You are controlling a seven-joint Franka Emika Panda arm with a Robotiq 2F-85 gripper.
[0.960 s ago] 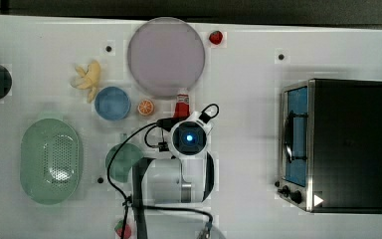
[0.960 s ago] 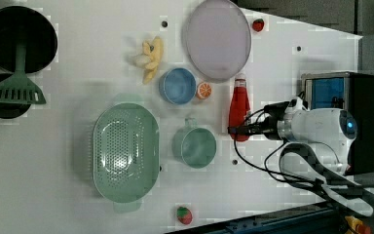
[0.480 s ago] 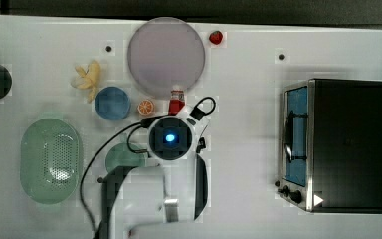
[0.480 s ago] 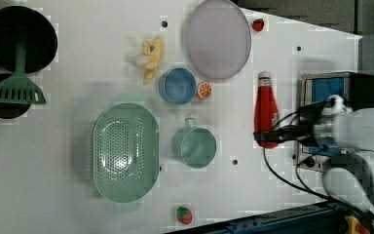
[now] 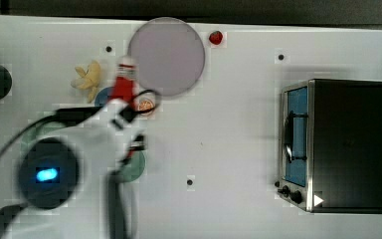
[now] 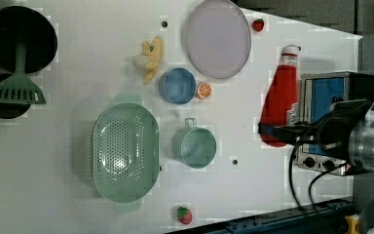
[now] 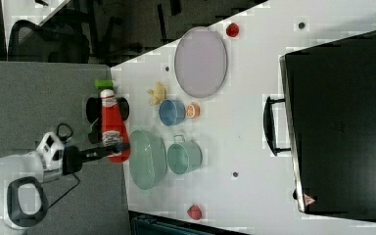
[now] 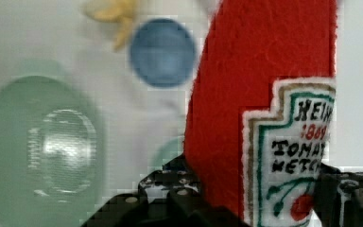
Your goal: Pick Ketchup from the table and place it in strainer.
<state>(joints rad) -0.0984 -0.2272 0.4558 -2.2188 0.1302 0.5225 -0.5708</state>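
Gripper (image 6: 278,132) was clamped on the Ketchup (image 6: 280,105), black fingers (image 8: 179,189) either side of the bottle's lower body at the label. Bottle was off the table, carried in the air, white cap pointing away from the wrist. In the left view it hung in front of the toaster oven (image 6: 341,97), at the left view's right. In the right view the Ketchup (image 7: 112,129) sat just at the right view's left of the strainer (image 7: 148,159), over the table edge, not inside it. In the top view gripper (image 5: 124,102) and bottle (image 5: 123,82) overlapped the blue bowl (image 5: 102,97), with the arm blurred below.

Strainer (image 6: 125,152) lay on the table (image 6: 78,73) with nothing in it. Green cup (image 6: 195,145) stood just beside it, at the left view's right. Blue bowl (image 6: 177,86) stood above the cup in that view, orange slice (image 6: 204,90) touching its side, banana (image 6: 150,54) near. Lilac plate (image 6: 217,38) was further up, a strawberry (image 6: 258,24) by it. Another strawberry (image 6: 184,214) lay near the table's lower edge in the left view. Black bowl (image 6: 19,34) with a green spatula (image 6: 18,87) sat at the left view's far left.
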